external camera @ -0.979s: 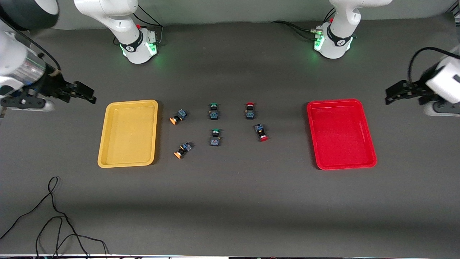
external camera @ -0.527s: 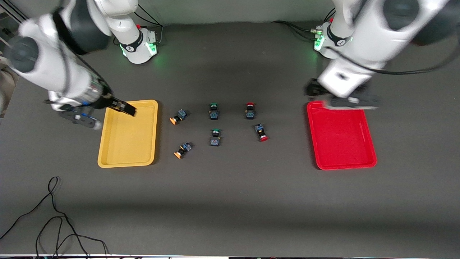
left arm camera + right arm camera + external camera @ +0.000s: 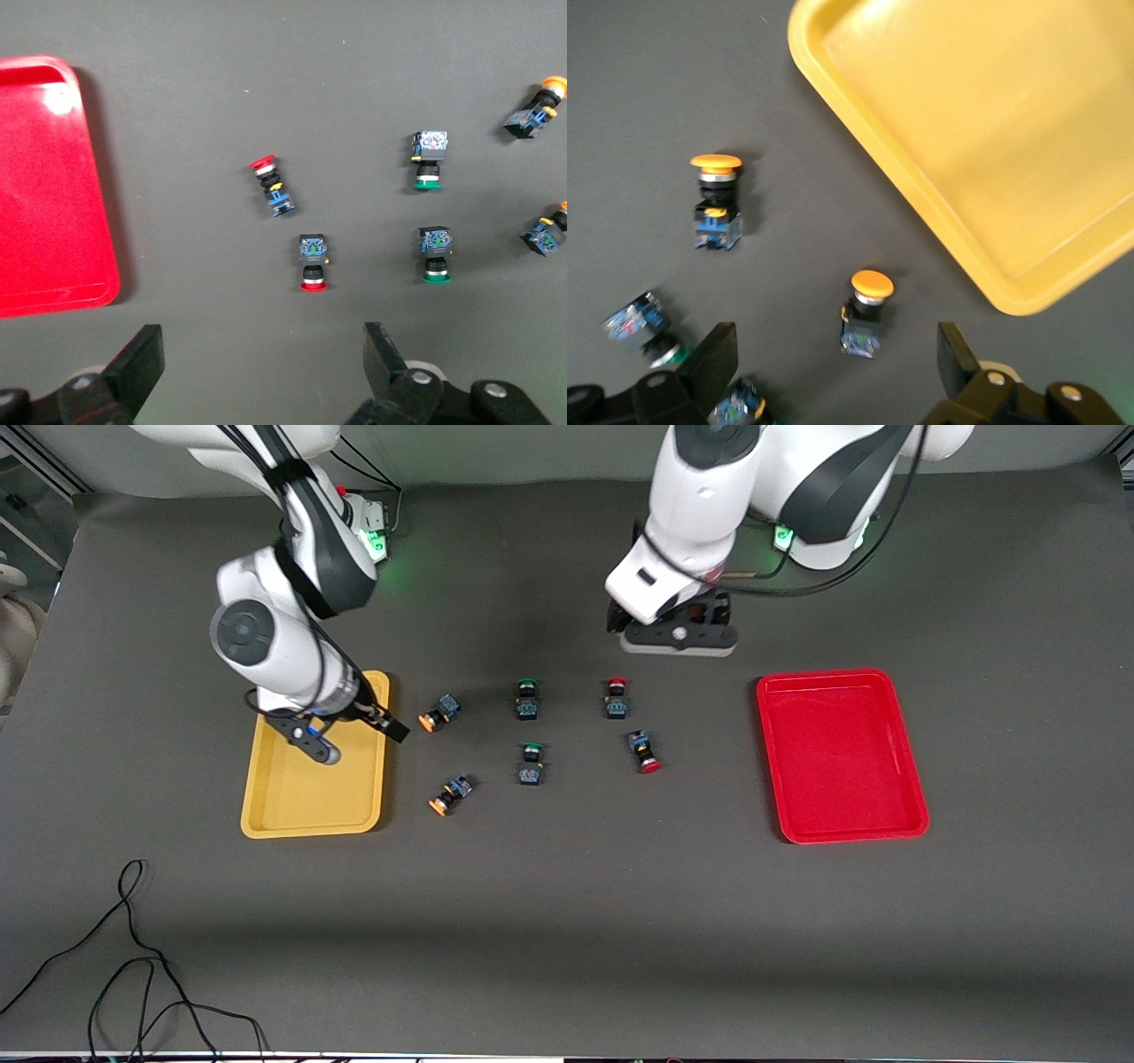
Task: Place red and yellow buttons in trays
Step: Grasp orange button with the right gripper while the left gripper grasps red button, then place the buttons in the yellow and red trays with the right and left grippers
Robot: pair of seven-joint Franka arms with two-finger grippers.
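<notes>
Yellow tray (image 3: 314, 797) sits toward the right arm's end of the table, nothing lying in it. Right gripper (image 3: 368, 717) hangs over the tray's edge nearest the buttons, jaws spread w/ nothing between them; the right wrist view shows both fingers (image 3: 718, 354) wide apart above the dark table (image 3: 567, 921).

Next, just beside the tray: two yellow-capped buttons. One yellow button (image 3: 439, 714) (image 3: 864, 310) lies on its side farther from the front cam, near the right gripper. Second yellow button (image 3: 450, 793) (image 3: 716, 202) lies nearer the cam, also tipped over. Both on bare table, apart from the tray rim.

Mid table: two green-capped switches, one (image 3: 527, 698) farther from the cam, the other (image 3: 531, 763) nearer, in a line.

Then the red-capped pair: one red button (image 3: 617, 697) (image 3: 312, 264) farther from the cam, second red button (image 3: 642, 750) (image 3: 273, 184) nearer and tilted, cap pointing toward the cam. Both on table, well apart from the red tray.

Left gripper (image 3: 678, 624) hovers over bare table, above the area near the farther red button, jaws open & empty; left wrist view shows fingers (image 3: 142, 363) spread wide.

Red tray (image 3: 842, 757) (image 3: 44, 221) sits toward the left arm's end, empty.

Loose black cable (image 3: 133, 957) lies at the table corner nearest the cam, on the right arm's end.
</notes>
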